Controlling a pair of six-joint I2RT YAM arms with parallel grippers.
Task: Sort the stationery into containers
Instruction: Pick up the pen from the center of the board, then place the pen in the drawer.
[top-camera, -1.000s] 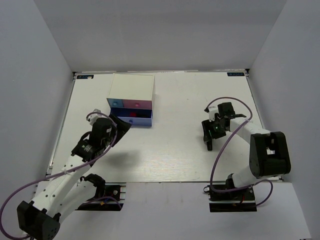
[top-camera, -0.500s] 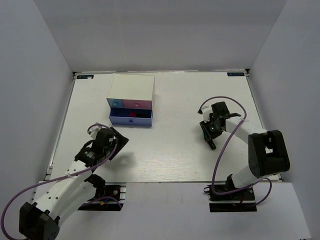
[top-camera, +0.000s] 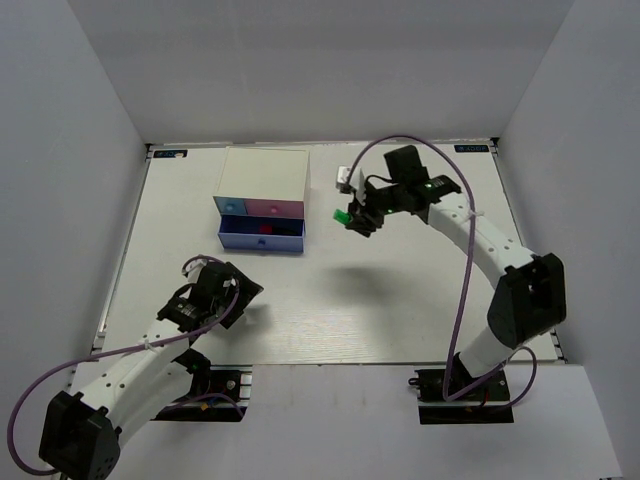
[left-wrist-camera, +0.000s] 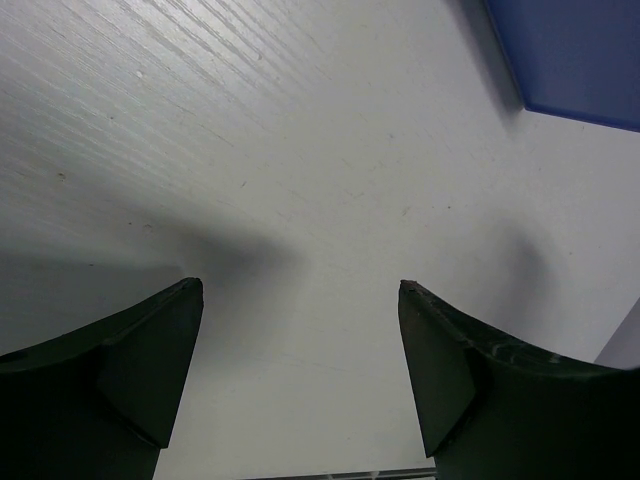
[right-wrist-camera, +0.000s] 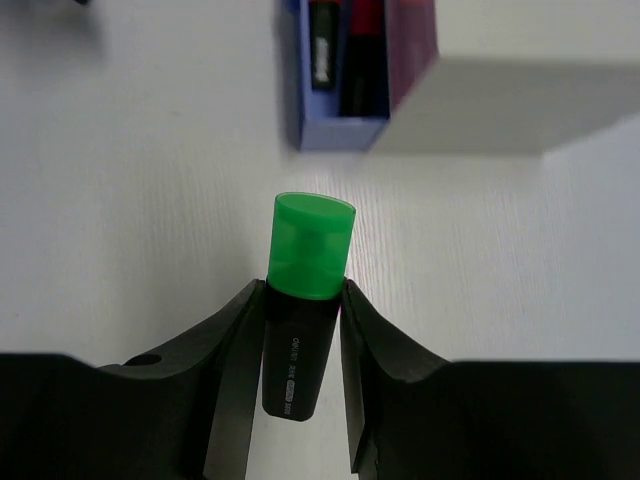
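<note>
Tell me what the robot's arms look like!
The left arm and right arm are white tubes with chunky black joints. A thin purple cable loops along each one. The left gripper and right gripper are black, with two dark wedge-shaped fingers.

Matt wood-grained table (left-wrist-camera: 300, 150), translucent-capped highlighter (right-wrist-camera: 310, 270)

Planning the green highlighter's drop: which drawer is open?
The darker blue bottom drawer: it is pulled out from the box, with items lying inside. The light-blue drawer and pink drawer above it are shut.
</note>
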